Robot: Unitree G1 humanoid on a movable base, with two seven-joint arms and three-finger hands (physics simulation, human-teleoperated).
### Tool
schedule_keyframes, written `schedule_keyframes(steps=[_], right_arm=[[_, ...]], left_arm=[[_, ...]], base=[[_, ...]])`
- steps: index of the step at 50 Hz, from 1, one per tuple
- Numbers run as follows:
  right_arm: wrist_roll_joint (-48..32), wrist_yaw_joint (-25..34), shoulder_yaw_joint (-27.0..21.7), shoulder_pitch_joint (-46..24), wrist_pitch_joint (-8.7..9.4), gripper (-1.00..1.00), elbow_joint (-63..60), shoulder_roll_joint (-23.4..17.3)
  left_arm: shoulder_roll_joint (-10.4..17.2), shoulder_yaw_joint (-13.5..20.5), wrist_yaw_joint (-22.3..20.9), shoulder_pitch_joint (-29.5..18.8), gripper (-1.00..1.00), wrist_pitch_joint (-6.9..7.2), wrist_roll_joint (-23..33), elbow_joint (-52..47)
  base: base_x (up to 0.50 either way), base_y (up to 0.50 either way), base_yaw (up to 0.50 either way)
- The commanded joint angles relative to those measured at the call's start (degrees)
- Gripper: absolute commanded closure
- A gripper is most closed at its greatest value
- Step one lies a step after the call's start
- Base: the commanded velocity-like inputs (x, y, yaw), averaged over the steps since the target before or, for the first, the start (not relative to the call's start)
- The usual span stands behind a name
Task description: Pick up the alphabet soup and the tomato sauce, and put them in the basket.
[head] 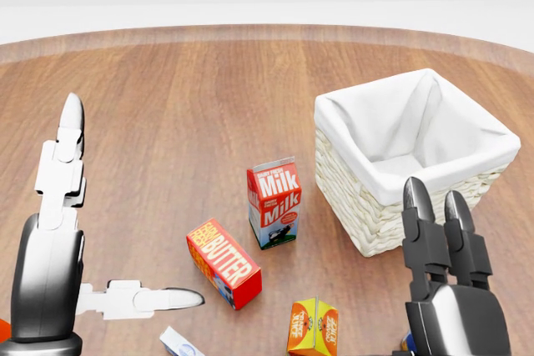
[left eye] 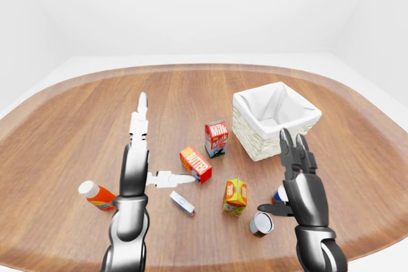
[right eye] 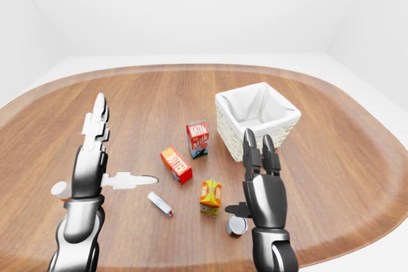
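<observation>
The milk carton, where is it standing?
In the head view the milk carton stands upright near the middle of the wooden table, just left of the basket and above the butter box.

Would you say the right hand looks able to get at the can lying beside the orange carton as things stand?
Probably yes: the right hand is open and just above the can, with nothing between them; the orange carton stands clear to the can's left.
</observation>
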Motion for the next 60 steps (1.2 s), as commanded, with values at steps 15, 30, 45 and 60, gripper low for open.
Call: schedule_keyframes(steps=[15,30,45,60], right_arm=[[-11.9,5.3,-0.3,3.5,0.0,-1.0,-4.5,-1.7],[-11.4,8.4,-6.0,3.1,0.0,-1.0,-1.5,-0.5],[-11.6,9.6,-10.0,-1.0,0.0,-1.0,4.8,-0.2],[-12.5,9.2,-11.7,-3.9,0.0,-1.0,9.8,-1.4]], left_arm=[[0.0,0.1,0.0,0.1,-1.0,0.0,0.3,-0.2],[0.0,0.0,0.2,0.2,-1.0,0.0,0.5,0.0],[0.0,0.1,0.2,0.0,-1.0,0.0,0.7,0.0],[0.0,0.0,0.2,0.3,-1.0,0.0,0.7,-0.3]], base=[[0.0,0.0,0.0],[0.0,0.0,0.0],[0.0,0.0,0.0],[0.0,0.0,0.0]])
